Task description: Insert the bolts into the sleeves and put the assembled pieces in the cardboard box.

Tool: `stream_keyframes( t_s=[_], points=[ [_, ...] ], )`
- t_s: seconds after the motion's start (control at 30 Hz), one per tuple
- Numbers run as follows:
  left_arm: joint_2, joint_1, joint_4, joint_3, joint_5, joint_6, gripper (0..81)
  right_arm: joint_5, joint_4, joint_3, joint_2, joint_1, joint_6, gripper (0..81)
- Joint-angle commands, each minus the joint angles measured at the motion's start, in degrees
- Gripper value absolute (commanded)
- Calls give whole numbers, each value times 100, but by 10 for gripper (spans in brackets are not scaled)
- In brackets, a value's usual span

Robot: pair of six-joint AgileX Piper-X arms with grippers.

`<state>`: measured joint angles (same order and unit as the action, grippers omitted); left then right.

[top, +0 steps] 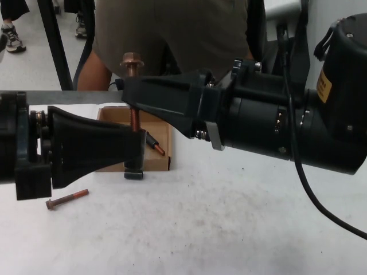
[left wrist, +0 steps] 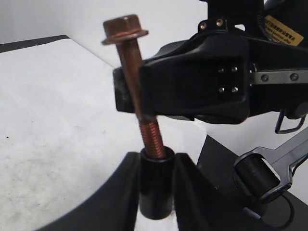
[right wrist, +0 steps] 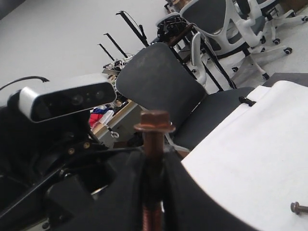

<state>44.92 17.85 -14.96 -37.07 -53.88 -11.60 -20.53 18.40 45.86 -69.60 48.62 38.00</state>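
The left gripper (left wrist: 157,168) had its 2 fingers pressed against a short black sleeve (left wrist: 156,195), which it held upright with the open mouth facing up. Directly above it, the right gripper (right wrist: 153,166) pinched a copper-coloured bolt (left wrist: 129,67) by the smooth part of its shank, flanged hex head on top and threaded end pointing down. The bolt's long axis ran near vertical with a slight lean. Its threaded tip sat at the sleeve's mouth, seemingly just inside, though I could not tell how deep. To my eye the next move turned on a straight push down along that axis by the right gripper, with the lean taken out so the threads would not catch on the rim. The bolt looked like hard metal with a dull coppery finish, and the sleeve was a smooth matte cylinder. Just beyond the left gripper's fingers lay the open cardboard box (top: 159,164) with 1 finished piece (top: 155,144) in it. Another loose bolt (top: 67,199) lay on the white table (top: 241,217) below that arm.
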Motion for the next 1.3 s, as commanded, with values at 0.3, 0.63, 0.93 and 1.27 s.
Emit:
stream_keyframes(
  t_s=[0.3, 0.63, 0.93, 1.27],
  points=[
    [-72, 8, 281, -65, 391, -6, 8, 139, -110, 13, 258, 144, -158, 2],
    [-72, 8, 281, -65, 629, -6, 8, 168, -169, 13, 314, 261, -248, 2],
    [-72, 8, 281, -65, 629, -6, 8, -741, -320, 13, 314, 272, -413, 2],
    [-72, 8, 670, -65, 629, -6, 8, -1061, -571, 13, 314, 272, -499, 6]
  ],
)
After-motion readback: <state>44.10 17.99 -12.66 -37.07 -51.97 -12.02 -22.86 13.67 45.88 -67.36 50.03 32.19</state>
